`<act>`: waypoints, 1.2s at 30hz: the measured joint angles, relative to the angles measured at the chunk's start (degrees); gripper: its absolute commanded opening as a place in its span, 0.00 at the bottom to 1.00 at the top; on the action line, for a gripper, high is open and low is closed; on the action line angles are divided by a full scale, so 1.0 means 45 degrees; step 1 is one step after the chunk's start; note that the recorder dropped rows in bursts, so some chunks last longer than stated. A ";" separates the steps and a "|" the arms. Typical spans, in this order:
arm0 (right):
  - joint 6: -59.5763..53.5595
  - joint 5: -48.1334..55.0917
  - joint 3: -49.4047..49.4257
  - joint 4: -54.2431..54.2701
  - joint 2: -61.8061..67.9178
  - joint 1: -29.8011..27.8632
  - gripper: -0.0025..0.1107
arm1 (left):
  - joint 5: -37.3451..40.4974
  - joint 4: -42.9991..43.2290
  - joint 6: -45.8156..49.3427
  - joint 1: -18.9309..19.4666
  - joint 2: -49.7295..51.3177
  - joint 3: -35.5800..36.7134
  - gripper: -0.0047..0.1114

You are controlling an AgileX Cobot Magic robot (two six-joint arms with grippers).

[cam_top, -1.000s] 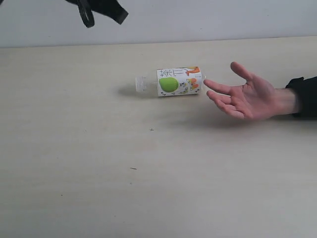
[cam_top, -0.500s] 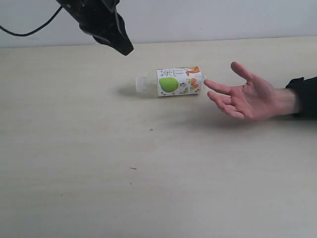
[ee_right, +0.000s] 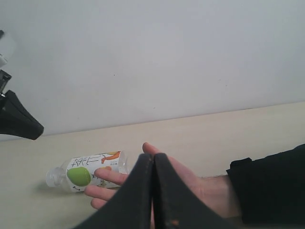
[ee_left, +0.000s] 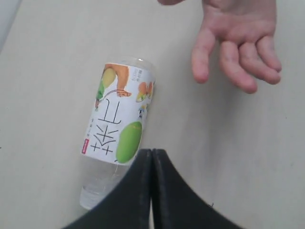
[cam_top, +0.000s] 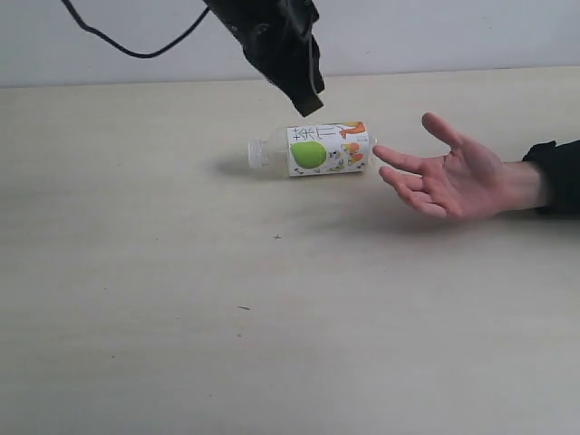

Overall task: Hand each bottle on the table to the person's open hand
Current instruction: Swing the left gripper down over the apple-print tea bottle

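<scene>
One bottle (cam_top: 313, 149) with a white label showing a green apple and orange lies on its side on the table (cam_top: 181, 299), cap end pointing left. No other bottle is in view. The person's open hand (cam_top: 458, 177) rests palm up just right of the bottle's base, fingertips almost touching it. My left gripper (cam_top: 310, 107) hangs shut well above the bottle; in the left wrist view its closed tips (ee_left: 152, 151) sit beside the bottle (ee_left: 119, 129), empty. My right gripper (ee_right: 153, 156) is shut and empty, looking over the hand (ee_right: 205, 183) at the bottle (ee_right: 88, 172); the exterior view does not show it.
A pale wall (cam_top: 435, 32) runs behind the table's far edge. The person's black sleeve (cam_top: 557, 172) enters from the right. A black cable (cam_top: 127, 45) trails from the left arm at the top.
My left gripper has swept from the upper left rightward and down, still well above the bottle. Bottle and hand have stayed put.
</scene>
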 measured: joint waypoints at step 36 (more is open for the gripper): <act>0.0000 0.0000 0.0000 0.0000 0.0000 0.0000 0.02 | 0.2647 0.2766 -0.0945 -0.0021 0.4205 -0.5367 0.04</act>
